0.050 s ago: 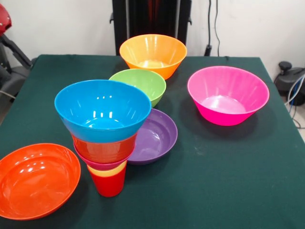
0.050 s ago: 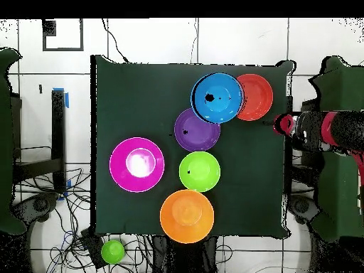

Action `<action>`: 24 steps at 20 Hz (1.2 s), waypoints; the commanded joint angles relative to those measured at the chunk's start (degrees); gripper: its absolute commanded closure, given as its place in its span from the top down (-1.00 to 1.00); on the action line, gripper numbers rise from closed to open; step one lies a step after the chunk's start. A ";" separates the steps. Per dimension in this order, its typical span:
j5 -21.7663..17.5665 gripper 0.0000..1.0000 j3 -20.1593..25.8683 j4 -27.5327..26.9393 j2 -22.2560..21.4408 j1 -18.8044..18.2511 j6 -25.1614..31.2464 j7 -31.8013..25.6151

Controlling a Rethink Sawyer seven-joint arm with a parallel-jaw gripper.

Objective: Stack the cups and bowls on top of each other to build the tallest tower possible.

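The tower stands at the front left of the table. Its base is a red cup with a yellow cup nested in it. A crimson-pink bowl, an orange-red bowl and a wide blue bowl sit above them. From overhead the blue bowl hides the rest of the tower. Loose on the cloth lie a shallow orange-red bowl, a purple bowl, a green bowl, an orange bowl and a magenta-pink bowl. The gripper hangs just off the table's right edge in the overhead view, holding nothing I can see.
The red and black arm lies beyond the table edge, and a red part of the arm shows at the front view's left edge. The green cloth table has bare room at the front right. A small green round thing lies off the table.
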 commanded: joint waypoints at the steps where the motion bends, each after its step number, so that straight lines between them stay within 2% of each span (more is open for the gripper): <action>1: -5.60 1.00 1.04 -3.39 6.25 1.74 -0.14 -20.48; 6: -7.78 1.00 1.50 -6.97 8.97 1.80 1.09 -23.32; 14: -9.39 1.00 2.03 -14.28 11.22 2.41 7.58 -27.54; 24: -9.75 1.00 0.96 -19.04 13.89 3.01 8.90 -30.58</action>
